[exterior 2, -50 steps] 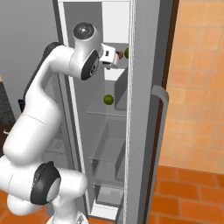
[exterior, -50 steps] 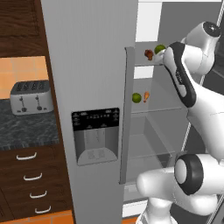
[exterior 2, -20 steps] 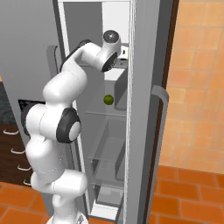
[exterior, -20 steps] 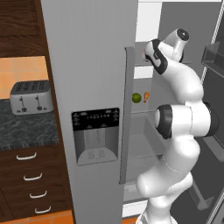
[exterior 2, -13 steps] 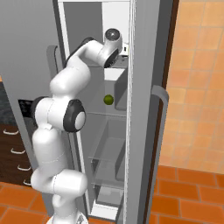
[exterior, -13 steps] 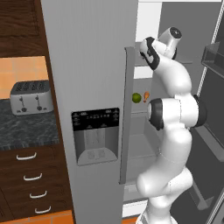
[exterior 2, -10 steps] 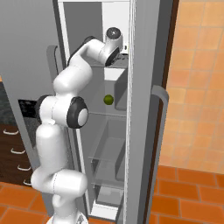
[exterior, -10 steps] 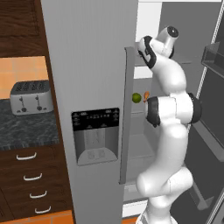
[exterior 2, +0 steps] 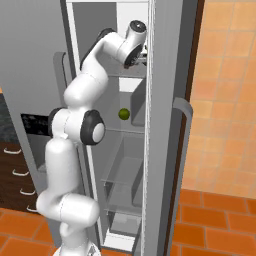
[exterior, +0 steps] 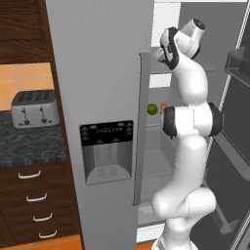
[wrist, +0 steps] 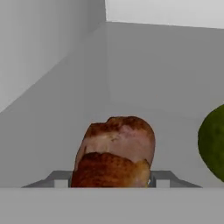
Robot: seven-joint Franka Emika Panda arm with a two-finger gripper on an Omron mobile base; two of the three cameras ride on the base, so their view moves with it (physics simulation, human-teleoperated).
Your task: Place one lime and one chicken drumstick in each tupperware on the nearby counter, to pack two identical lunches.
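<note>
In the hand view a browned chicken drumstick (wrist: 116, 148) lies on the upper fridge shelf, right between my gripper (wrist: 111, 180) fingertips, which press against its two sides. A green lime (wrist: 214, 142) sits just to its right, cut off by the frame edge. From the base views my arm reaches high into the open fridge, with the gripper (exterior: 157, 52) at the upper shelf. A second lime (exterior: 153, 109) (exterior 2: 123, 114) rests on the shelf below, with a small orange-brown piece (exterior: 162, 105) beside it. The tupperware is out of view.
The closed grey fridge door with its dispenser (exterior: 106, 151) stands left of the arm. The open door (exterior 2: 165, 125) stands to its right. A silver toaster (exterior: 34, 108) sits on the dark counter (exterior: 29, 146) above drawers. Clear bins fill the lower fridge.
The arm has pushed the hand deeper onto the upper shelf, and the jaws have closed in from wide open onto the drumstick.
</note>
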